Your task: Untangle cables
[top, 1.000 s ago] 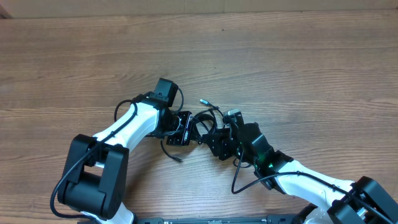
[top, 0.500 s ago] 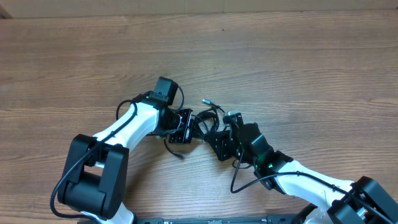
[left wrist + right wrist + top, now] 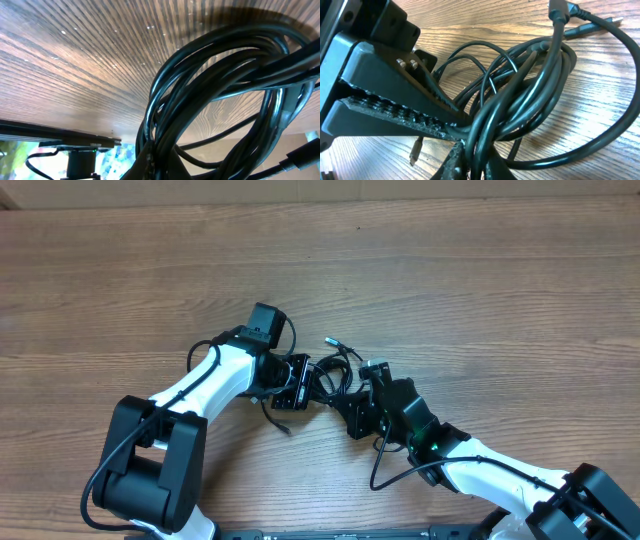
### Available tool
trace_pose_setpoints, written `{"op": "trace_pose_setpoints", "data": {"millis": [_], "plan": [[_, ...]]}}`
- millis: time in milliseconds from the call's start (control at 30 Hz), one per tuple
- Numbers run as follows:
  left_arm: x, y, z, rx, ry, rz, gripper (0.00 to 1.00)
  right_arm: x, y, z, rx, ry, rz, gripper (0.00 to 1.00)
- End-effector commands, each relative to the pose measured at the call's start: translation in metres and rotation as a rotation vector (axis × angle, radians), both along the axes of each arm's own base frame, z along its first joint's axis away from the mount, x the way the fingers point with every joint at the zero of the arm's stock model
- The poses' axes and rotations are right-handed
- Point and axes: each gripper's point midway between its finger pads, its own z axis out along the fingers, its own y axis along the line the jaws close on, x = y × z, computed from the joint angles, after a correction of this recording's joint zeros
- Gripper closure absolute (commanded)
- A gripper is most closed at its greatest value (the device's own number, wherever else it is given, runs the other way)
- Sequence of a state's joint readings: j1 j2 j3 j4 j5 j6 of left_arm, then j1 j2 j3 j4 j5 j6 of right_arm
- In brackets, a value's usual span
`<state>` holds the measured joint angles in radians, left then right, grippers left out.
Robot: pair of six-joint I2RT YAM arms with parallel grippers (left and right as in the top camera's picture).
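Black cables (image 3: 530, 75) bundled | left hand (image 3: 451, 125) clenched on cables | right hand (image 3: 465, 162) clenched on cables

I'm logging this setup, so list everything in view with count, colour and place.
cables: one tangle, number of cords unclear, black, table centre between the end effectors
plug: one clear from overhead, silvery, sticking out of the tangle's far side
table: one, brown wood grain, under everything
arms: two, white and black, left arm and right arm reaching in from the near edge
left end effector: one, black, shut on the cables' left side
right end effector: one, black, shut on the cables' right side
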<state>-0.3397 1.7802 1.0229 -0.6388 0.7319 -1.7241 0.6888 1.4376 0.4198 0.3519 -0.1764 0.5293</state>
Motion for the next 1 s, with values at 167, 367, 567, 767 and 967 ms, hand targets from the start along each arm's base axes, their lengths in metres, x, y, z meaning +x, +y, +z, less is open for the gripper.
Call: {"op": "trace_pose_setpoints", "data": {"millis": [167, 367, 567, 767, 967], "plan": [[-0.009, -0.0089, 0.012, -0.074, -0.01, -0.054, 0.96, 0.0062, -0.0054, -0.0036, 0.017, 0.039, -0.083, 0.92], [-0.0094, -0.0096, 0.0128, -0.082, -0.013, -0.061, 0.96, 0.0063, -0.0046, -0.0027, 0.024, 0.041, -0.083, 0.92], [-0.0094, -0.0096, 0.0128, -0.083, -0.023, -0.071, 0.96, 0.0076, -0.0038, -0.0005, 0.031, 0.033, -0.084, 0.89], [-0.0094, -0.0096, 0.0129, -0.083, -0.017, -0.065, 0.96, 0.0076, -0.0037, -0.0002, 0.032, 0.032, -0.083, 0.75], [-0.0116, -0.0132, 0.0174, -0.117, -0.006, -0.071, 0.96, 0.0075, -0.005, -0.0017, 0.025, 0.035, -0.088, 0.9]]}}
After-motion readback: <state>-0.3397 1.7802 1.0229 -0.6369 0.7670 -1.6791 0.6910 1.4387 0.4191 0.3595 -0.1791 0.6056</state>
